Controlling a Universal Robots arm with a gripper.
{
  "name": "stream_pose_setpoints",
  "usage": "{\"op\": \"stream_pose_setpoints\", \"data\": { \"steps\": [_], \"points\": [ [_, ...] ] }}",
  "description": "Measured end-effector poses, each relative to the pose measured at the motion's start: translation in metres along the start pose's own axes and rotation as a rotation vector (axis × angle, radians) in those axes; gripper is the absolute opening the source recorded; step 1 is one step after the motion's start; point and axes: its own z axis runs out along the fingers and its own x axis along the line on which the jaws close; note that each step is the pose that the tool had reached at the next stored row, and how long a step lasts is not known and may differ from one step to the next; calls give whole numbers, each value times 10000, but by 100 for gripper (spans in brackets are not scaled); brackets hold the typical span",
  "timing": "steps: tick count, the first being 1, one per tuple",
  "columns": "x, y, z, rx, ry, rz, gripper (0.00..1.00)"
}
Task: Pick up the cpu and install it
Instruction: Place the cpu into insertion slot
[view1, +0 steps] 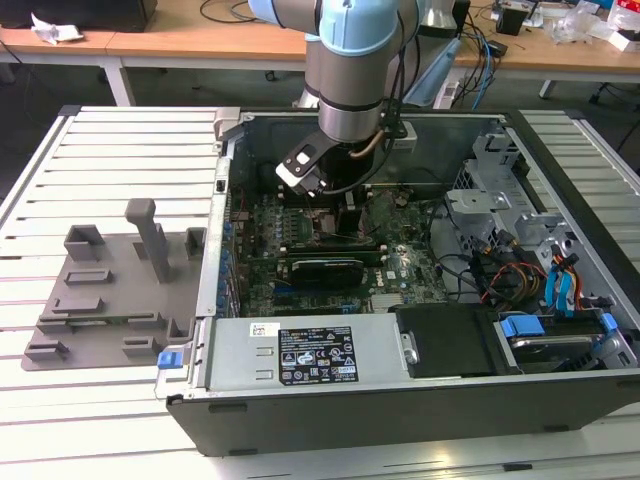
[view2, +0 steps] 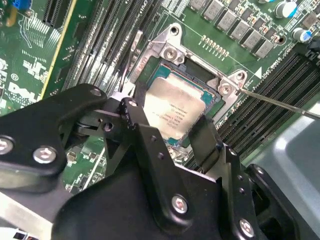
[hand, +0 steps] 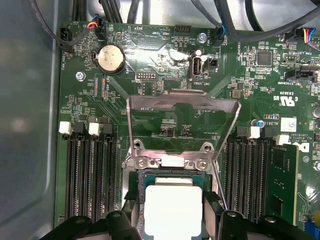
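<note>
1 cpu (view2: 176, 106) btwn my jaws, not yet pinched on 2 opp. edges | my gripper (view2: 170, 129) w/ fingers (view2: 202, 136) flanking it | cpu sits at mobo socket frame (view2: 169, 50), can't tell if fully seated | load plate (hand: 182, 117) flipped up, open | RAM slots (hand: 92, 175) either side of socket | arm (view1: 350, 70) reaching down inside open PC case (view1: 420, 425)

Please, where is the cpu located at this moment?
In both wrist views the cpu is at the open motherboard socket, right at the gripper, between two banks of memory slots.
</note>
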Motion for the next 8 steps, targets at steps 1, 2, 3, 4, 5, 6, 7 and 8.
{"op": "stream_pose_setpoints", "data": {
  "steps": [1,2,3,4,5,6,7,8],
  "points": [
    [1,0,0,0,-1,-1,62],
    [6,0,0,-1,0,1,62],
    [13,0,1,-2,2,2,62],
    [15,1,1,-1,2,-1,62],
    [17,1,0,-1,0,-1,62],
    [20,1,1,-1,0,0,62],
    [21,1,1,-1,0,-1,62],
    [21,1,0,-1,0,-1,62]
  ]
}}
